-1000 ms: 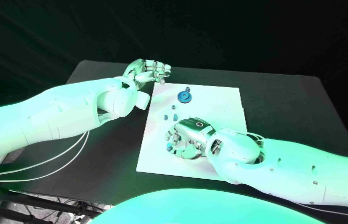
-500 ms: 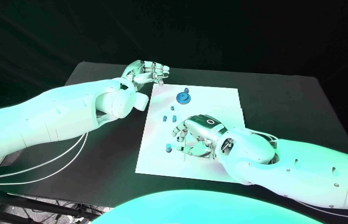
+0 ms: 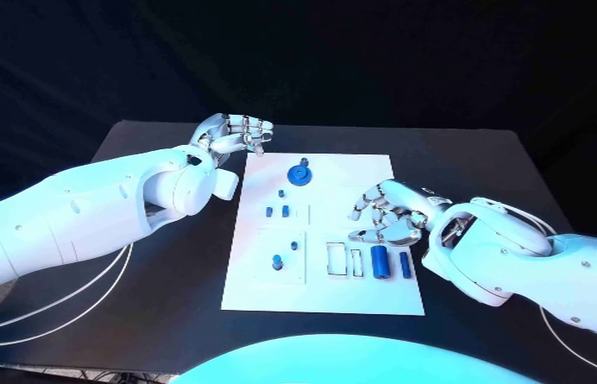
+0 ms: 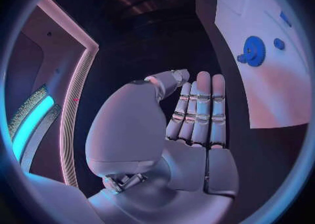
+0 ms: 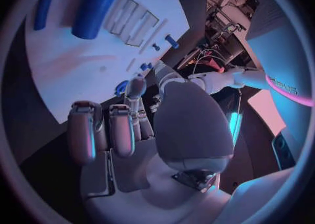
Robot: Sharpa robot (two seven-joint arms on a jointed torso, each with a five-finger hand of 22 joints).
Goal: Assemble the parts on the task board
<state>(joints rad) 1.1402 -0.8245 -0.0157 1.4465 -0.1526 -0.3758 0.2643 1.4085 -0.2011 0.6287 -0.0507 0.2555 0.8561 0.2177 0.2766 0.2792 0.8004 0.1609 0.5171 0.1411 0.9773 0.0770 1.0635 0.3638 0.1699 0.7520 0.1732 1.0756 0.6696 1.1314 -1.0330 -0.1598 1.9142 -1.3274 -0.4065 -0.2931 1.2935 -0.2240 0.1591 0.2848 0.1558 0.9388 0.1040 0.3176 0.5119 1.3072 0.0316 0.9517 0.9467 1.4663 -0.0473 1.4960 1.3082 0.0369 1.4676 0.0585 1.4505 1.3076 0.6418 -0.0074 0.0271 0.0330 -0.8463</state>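
**Both hands free; next part awaits selection**

No part is held. The right hand (image 3: pixel 396 212), fingers curled on nothing, hangs over the task board (image 3: pixel 373 164) beside two blue cylinders (image 3: pixel 389 263). The left hand (image 3: pixel 231 134), fingers together, is at the far corner. A pinch on a cylinder is judged due next.

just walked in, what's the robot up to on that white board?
It is assembling small blue parts on the task board. At this moment neither hand holds anything. The right hand hovers with curled fingers over the board's right side, just above two blue cylinders lying next to empty rectangular slots. The left hand sits off the board's far left corner, fingers curled, empty. A blue gear stands near the far edge, and smaller blue pegs sit on the board's left half.
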